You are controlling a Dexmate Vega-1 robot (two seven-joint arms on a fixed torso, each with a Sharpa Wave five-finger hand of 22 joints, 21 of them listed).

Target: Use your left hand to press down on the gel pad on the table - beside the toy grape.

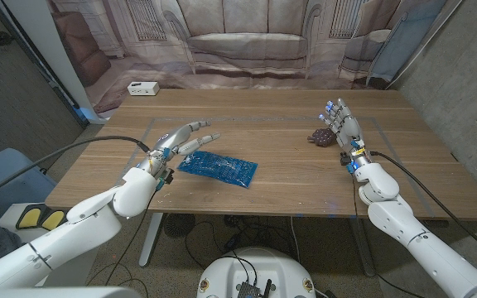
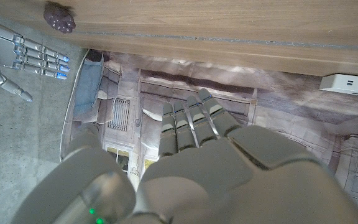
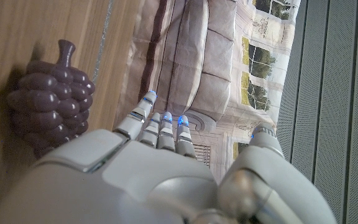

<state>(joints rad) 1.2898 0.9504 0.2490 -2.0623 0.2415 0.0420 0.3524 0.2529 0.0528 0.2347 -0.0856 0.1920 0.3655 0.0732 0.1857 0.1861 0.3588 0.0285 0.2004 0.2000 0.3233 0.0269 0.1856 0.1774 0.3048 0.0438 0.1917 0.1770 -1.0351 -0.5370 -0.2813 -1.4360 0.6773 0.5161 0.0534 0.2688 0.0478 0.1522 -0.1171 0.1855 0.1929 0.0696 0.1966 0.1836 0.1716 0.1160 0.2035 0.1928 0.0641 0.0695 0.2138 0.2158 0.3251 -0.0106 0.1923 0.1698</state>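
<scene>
Item one: gel pad (image 1: 218, 167), blue, thin, roughly rectangular, lay on the wooden table (image 1: 288, 186) left of its middle, set at a slant. Item two: left hand (image 1: 178, 143), fingers extended and apart, grasping nothing, stood just beside the pad's near-left corner, its fingers reaching past the pad's left end; the hand hung well above the table, not touching the pad. In the left wrist view the same hand (image 2: 197, 155) showed its fingers straight and close together.

Item three: toy grape (image 1: 320, 136), dark purple bunch with a stem, lay on the table's right half, well apart from the pad. Item four: right hand (image 1: 342, 126), fingers straight and released, holding nothing, stood just beside the grape on its right.

Item five: white power strip (image 1: 142, 88) at the table's far-left corner. Item six: printed sofa backdrop (image 1: 247, 41) behind the table.
</scene>
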